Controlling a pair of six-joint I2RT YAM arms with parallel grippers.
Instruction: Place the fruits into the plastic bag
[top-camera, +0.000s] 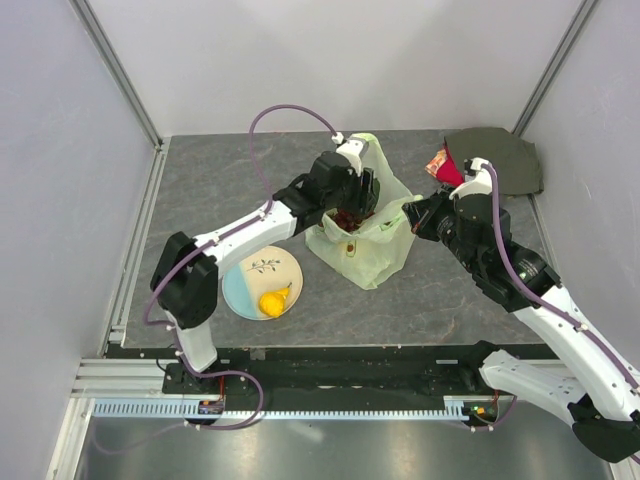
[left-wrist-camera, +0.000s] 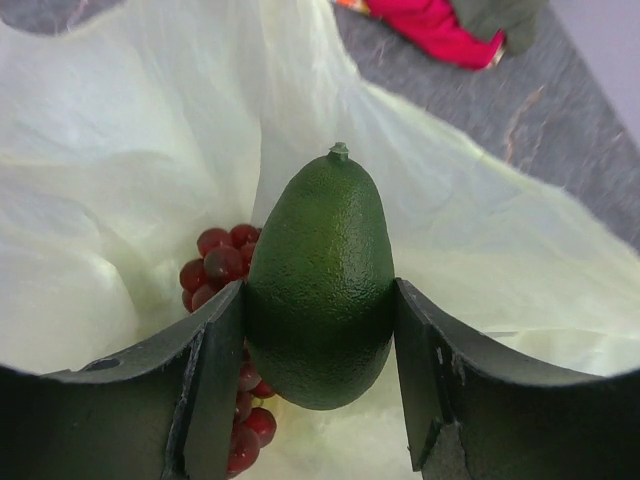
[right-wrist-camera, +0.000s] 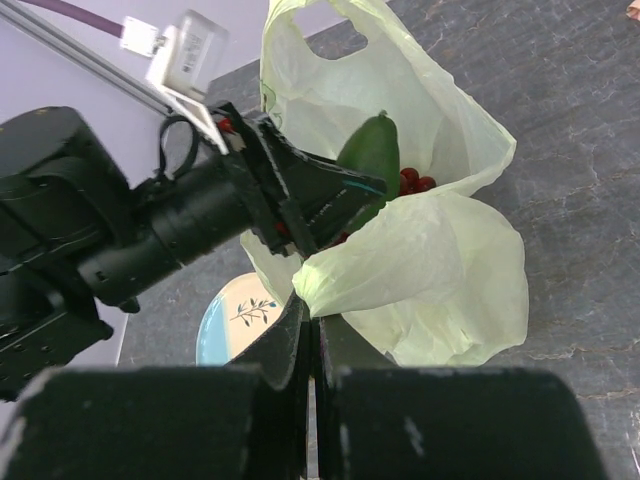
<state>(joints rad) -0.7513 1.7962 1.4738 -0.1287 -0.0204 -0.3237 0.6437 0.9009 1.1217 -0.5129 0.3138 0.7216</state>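
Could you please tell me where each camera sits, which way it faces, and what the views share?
Top external: above and behind, looking down on the table; both arms show.
Left wrist: on the left arm, facing into the bag; left jaws grip the avocado over grapes.
Right wrist: on the right arm, facing the bag and left arm; right jaws pinch the bag's rim.
Shared: all three show the bag.
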